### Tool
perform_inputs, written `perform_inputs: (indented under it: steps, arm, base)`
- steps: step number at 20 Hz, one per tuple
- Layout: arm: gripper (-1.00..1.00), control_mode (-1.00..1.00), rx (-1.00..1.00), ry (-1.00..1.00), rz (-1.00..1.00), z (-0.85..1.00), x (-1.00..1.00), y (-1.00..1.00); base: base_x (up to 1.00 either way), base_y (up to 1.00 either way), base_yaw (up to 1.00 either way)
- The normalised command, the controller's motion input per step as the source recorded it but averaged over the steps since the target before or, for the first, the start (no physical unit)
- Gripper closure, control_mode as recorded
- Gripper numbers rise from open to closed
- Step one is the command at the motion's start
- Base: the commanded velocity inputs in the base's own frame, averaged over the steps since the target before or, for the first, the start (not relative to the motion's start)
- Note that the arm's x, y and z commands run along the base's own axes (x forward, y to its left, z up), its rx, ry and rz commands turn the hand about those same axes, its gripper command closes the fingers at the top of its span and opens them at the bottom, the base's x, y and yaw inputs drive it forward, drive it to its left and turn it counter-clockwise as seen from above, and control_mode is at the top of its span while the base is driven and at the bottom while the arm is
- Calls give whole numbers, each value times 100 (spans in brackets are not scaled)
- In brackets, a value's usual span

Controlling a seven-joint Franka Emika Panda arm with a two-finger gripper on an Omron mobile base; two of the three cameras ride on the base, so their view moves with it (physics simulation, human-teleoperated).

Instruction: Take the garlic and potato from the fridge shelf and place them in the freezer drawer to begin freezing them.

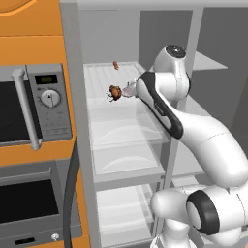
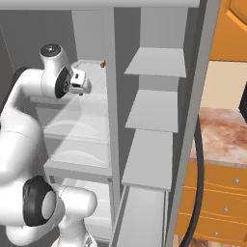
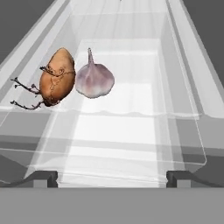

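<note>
The potato (image 3: 57, 78), brown-orange with dark sprouts, lies on the white ribbed fridge shelf (image 3: 131, 131), touching the pale garlic (image 3: 94, 79) on its right. My gripper (image 3: 111, 178) is open and short of both, which sit ahead and left of its centre line; nothing is between the fingertips (image 3: 41, 178). From the left base view the potato (image 1: 114, 92) shows at the shelf's (image 1: 99, 77) front, with the garlic (image 1: 128, 89) mostly hidden by my hand. Low down, the grey freezer drawer (image 2: 142, 212) sits right of the centre post.
A tiny orange-red piece (image 1: 116, 65) lies at the back of the shelf. Clear curved-front bins (image 1: 126, 131) stack below it. Plain grey shelves (image 2: 154, 108) fill the right compartment. A microwave (image 1: 34, 104) in orange cabinetry stands left; a marble-topped counter (image 2: 224, 135) is right.
</note>
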Motion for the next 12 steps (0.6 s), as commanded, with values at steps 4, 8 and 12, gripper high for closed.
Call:
perform_inputs:
  steps: [4,8,12]
  arm:
    - [-100,-100,0,2,0,-1,50,27]
    - [-100,-100,0,7,0,-21,52,16]
    - [-100,-100,0,5,0,-20,54,9]
  base:
    - [0,0,0]
    - [0,0,0]
    - [0,0,0]
